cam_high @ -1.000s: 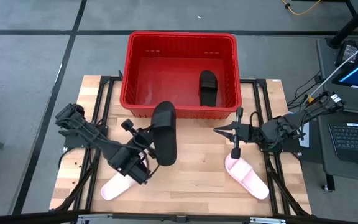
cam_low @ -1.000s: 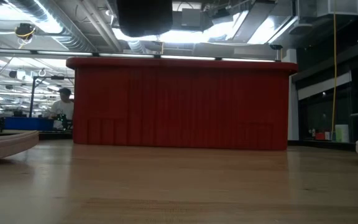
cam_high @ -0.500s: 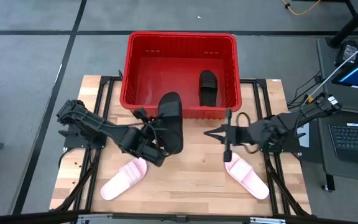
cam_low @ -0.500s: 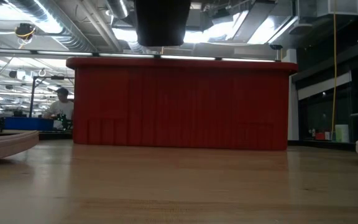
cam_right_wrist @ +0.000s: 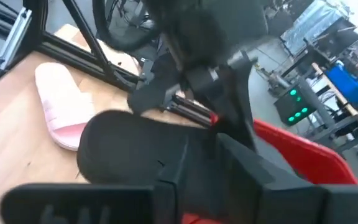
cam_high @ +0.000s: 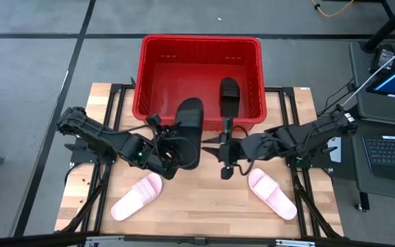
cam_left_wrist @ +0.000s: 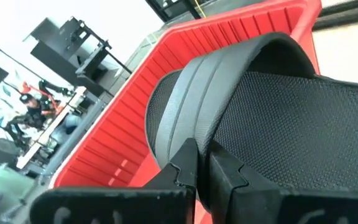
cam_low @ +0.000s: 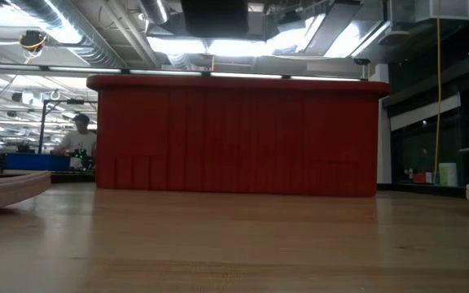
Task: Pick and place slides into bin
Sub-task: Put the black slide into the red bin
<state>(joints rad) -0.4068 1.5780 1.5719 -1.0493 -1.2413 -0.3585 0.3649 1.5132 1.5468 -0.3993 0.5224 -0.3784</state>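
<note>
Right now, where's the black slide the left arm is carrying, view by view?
High: black slide centre, overlapping the red bin front wall.
Low: dark shape at top edge, above the bin.
Left wrist: fills the frame, bin behind.
Right wrist: middle, bin corner beside it.
Shared landmark: the red bin.

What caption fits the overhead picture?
Left gripper lifts a black slide toward the red bin; right gripper reaches close beside it.

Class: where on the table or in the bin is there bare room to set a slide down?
Free: the bin floor left of the black slide inside it, and the table between the two pink slides. Crowded: before the bin's front wall, where the left gripper, shut on the held slide, meets the right gripper.
</note>
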